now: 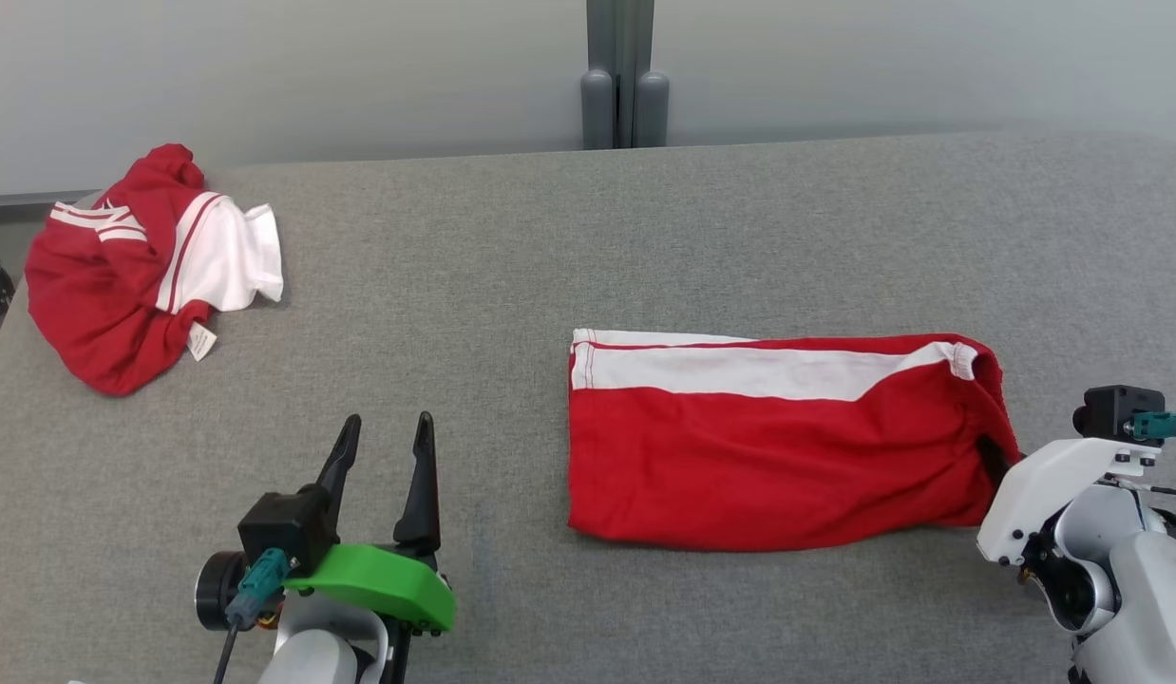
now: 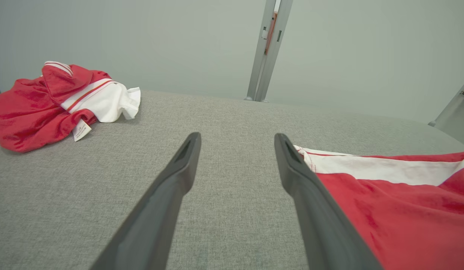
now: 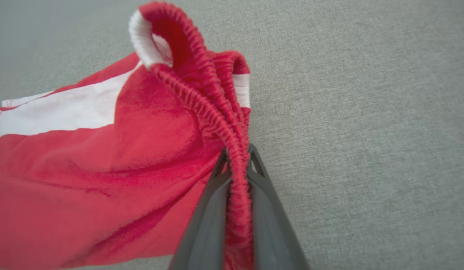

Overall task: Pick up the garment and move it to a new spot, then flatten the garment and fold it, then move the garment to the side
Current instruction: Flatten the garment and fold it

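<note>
The garment (image 1: 768,446), red shorts with a white side stripe, lies folded flat on the grey table at centre right; it also shows at the right of the left wrist view (image 2: 397,202). My right gripper (image 3: 237,157) is shut on the garment's elastic waistband (image 3: 217,123) at its right end, the gathered band pinched between the two dark fingers. In the head view that gripper (image 1: 995,458) meets the cloth's right edge. My left gripper (image 1: 384,439) stands open over bare table, left of the garment, holding nothing; its fingers (image 2: 179,176) are spread wide.
A second red and white garment (image 1: 142,261) lies crumpled at the table's far left corner (image 2: 59,101). A grey post (image 1: 624,76) stands behind the table's far edge. The grey table surface (image 1: 512,285) spreads between the two garments.
</note>
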Robot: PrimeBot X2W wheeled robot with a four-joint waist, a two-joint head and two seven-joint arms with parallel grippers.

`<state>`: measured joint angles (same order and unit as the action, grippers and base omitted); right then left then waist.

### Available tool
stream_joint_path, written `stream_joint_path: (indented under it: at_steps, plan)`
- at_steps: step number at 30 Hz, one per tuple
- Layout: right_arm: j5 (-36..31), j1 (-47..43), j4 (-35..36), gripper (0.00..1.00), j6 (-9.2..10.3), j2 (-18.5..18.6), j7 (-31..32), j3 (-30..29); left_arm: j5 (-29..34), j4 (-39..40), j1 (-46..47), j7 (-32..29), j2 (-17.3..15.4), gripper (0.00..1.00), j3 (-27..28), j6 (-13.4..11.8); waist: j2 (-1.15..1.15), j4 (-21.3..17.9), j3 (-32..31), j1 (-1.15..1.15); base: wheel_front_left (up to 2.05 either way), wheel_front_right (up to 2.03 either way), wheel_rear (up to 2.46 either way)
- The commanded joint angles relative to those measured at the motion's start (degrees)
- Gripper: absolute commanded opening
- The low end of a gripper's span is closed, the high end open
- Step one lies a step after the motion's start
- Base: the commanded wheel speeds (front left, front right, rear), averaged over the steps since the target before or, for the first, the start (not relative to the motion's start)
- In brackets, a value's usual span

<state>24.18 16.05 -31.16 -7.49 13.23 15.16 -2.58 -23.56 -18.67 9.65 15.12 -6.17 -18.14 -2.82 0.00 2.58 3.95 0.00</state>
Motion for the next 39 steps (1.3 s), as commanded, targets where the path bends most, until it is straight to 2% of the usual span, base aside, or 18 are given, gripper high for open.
stream_joint_path:
  at_steps: [1, 7, 14, 23, 30, 31, 32, 39]
  plan:
    - [1.2, -0.9, 1.4, 0.0, -0.01, -0.8, 0.7, 0.2, 0.6, -0.1, -0.5, 0.0, 0.0, 1.0, 0.1, 0.2, 0.0, -0.2, 0.0, 0.0, 0.0, 0.0, 0.0]
    - [7.0, -2.3, 9.1, 0.0, -0.01, -4.5, 3.2, 2.3, 1.0, -0.6, -0.2, 0.0, 0.2, 1.0, -0.3, 0.7, 0.0, 0.7, -0.1, 0.0, 0.0, 0.0, 0.0]
    - [11.1, -2.6, 17.7, 0.0, -0.01, -8.2, 5.9, 7.6, 1.3, -0.7, 0.4, 0.0, 0.3, 1.0, -0.9, 0.7, 0.0, 4.8, 0.0, 0.0, 0.0, 0.0, 0.0]
    - [12.3, 1.2, 12.2, 0.0, -0.01, -10.1, 4.8, 10.6, 1.5, 0.1, 1.5, 0.0, 0.6, 1.0, -1.5, 0.8, 0.0, 10.8, 1.3, 0.0, 0.0, 0.0, 0.0]
    - [13.1, 4.5, 5.0, 0.0, -0.02, -10.3, 2.1, 13.0, 1.4, 0.3, 1.4, 0.0, 1.0, 1.0, -1.6, 0.7, 0.0, 13.2, 1.8, 0.0, 0.0, 0.0, 0.0]
    - [13.3, 4.9, 4.0, 0.4, -0.02, -10.3, 1.5, 13.6, 1.4, 0.2, 1.4, 0.0, 1.1, 1.0, -1.6, 0.6, 0.0, 13.3, 1.8, 0.0, 0.0, 0.0, 0.0]
    - [13.7, 5.2, 3.3, 0.98, -0.01, -10.3, 1.1, 14.0, 1.3, 0.2, 1.3, 0.0, 1.1, 1.0, -1.6, 0.6, 0.0, 13.3, 1.8, 0.0, 0.0, 0.0, 0.0]
    - [16.3, 7.3, 4.0, 1.0, -0.01, -10.3, -2.0, 19.0, 1.4, 0.5, 0.9, 0.0, 1.2, 1.0, -1.2, 0.5, 0.0, 11.4, 1.6, 0.0, 0.0, 0.0, 0.0]
